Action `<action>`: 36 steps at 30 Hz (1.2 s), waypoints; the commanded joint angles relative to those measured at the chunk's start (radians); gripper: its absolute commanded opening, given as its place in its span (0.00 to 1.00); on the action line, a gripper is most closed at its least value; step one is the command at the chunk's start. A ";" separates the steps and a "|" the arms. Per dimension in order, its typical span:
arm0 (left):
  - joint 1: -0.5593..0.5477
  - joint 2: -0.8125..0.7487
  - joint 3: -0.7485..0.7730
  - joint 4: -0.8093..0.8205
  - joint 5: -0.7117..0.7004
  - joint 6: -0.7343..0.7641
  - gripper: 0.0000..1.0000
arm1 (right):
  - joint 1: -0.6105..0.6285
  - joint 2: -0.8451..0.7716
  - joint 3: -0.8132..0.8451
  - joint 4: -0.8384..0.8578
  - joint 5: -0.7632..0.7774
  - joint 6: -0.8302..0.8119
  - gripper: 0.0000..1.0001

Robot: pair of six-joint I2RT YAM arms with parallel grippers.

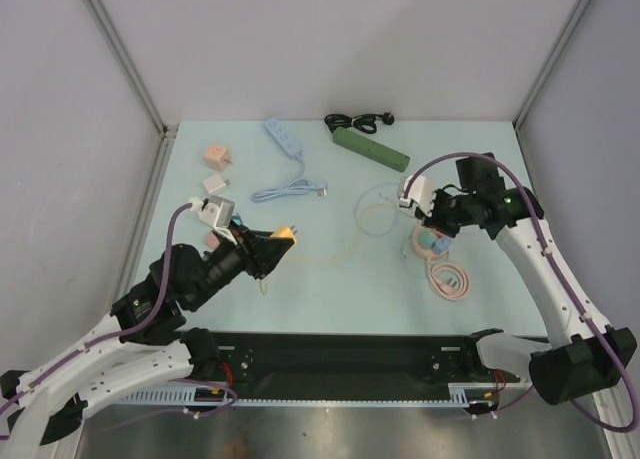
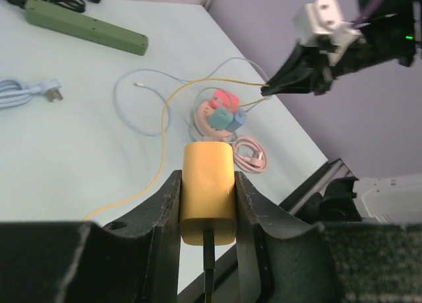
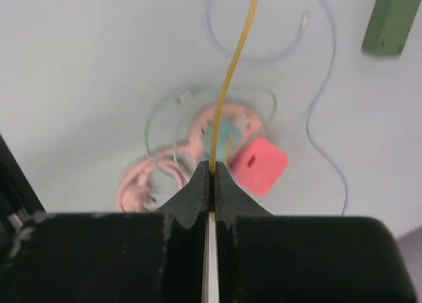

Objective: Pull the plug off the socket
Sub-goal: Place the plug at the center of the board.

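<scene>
My left gripper (image 1: 283, 241) is shut on a yellow charger block (image 1: 287, 234) and holds it above the table; in the left wrist view the block (image 2: 208, 191) sits between both fingers (image 2: 168, 204). A dark plug stem (image 2: 210, 250) enters its near face. A thin yellow cable (image 1: 340, 254) runs across the table to my right gripper (image 1: 432, 219), which is shut on it. In the right wrist view the cable (image 3: 231, 78) comes straight out of the shut fingertips (image 3: 213, 168). The right gripper also shows in the left wrist view (image 2: 267, 88).
Under the right gripper lie a red adapter (image 3: 258, 164), a teal adapter (image 1: 430, 241) and a pink cable coil (image 1: 450, 279). A green power strip (image 1: 371, 149), a black cord (image 1: 358, 122), a blue power strip (image 1: 283, 136), a pink adapter (image 1: 215, 157) and a white adapter (image 1: 215, 184) lie farther back.
</scene>
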 commanded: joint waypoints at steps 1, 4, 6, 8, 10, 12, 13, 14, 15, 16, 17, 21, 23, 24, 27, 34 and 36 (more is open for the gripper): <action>0.009 -0.016 -0.013 -0.038 -0.124 -0.050 0.00 | 0.107 -0.028 0.039 -0.004 -0.245 0.104 0.00; 0.023 0.015 -0.020 -0.093 -0.170 -0.086 0.00 | 0.228 0.013 -0.015 0.184 -0.277 0.311 0.00; 0.047 0.050 -0.020 -0.121 -0.211 -0.104 0.00 | 0.277 0.058 -0.012 0.277 -0.288 0.457 0.00; 0.097 0.070 -0.029 -0.140 -0.222 -0.110 0.00 | 0.304 0.140 0.036 0.366 -0.300 0.525 0.00; 0.151 0.096 -0.044 -0.143 -0.210 -0.119 0.00 | 0.346 0.200 0.106 0.450 -0.285 0.658 0.00; 0.254 0.118 -0.062 -0.137 -0.152 -0.122 0.00 | 0.406 0.295 0.163 0.506 -0.248 0.755 0.00; 0.292 0.132 -0.067 -0.136 -0.132 -0.126 0.00 | 0.429 0.329 0.189 0.546 -0.222 0.787 0.00; 0.370 0.157 -0.072 -0.140 -0.110 -0.130 0.00 | 0.449 0.401 0.250 0.567 -0.204 0.859 0.00; 0.409 0.167 -0.085 -0.137 -0.077 -0.138 0.00 | 0.492 0.435 0.281 0.584 -0.191 0.884 0.00; 0.479 0.176 -0.093 -0.132 -0.060 -0.141 0.00 | 0.511 0.470 0.319 0.609 -0.172 0.908 0.00; 0.515 0.187 -0.107 -0.124 -0.047 -0.147 0.00 | 0.526 0.545 0.388 0.624 -0.155 0.960 0.00; 0.674 0.202 -0.127 -0.120 0.005 -0.152 0.00 | 0.581 0.732 0.572 0.704 -0.124 1.118 0.00; 0.763 0.207 -0.145 -0.106 0.025 -0.143 0.00 | 0.600 0.806 0.647 0.715 -0.139 1.152 0.00; 0.792 0.221 -0.153 -0.083 0.035 -0.141 0.00 | 0.606 0.887 0.715 0.715 -0.130 1.175 0.00; 0.895 0.274 -0.178 -0.045 0.106 -0.132 0.00 | 0.623 1.012 0.873 0.672 -0.130 1.201 0.00; 1.021 0.455 -0.144 0.043 0.181 -0.150 0.00 | 0.635 1.294 1.154 0.604 -0.104 1.252 0.00; 1.044 0.521 -0.098 0.037 0.168 -0.126 0.00 | 0.643 1.303 1.150 0.659 -0.060 1.241 0.00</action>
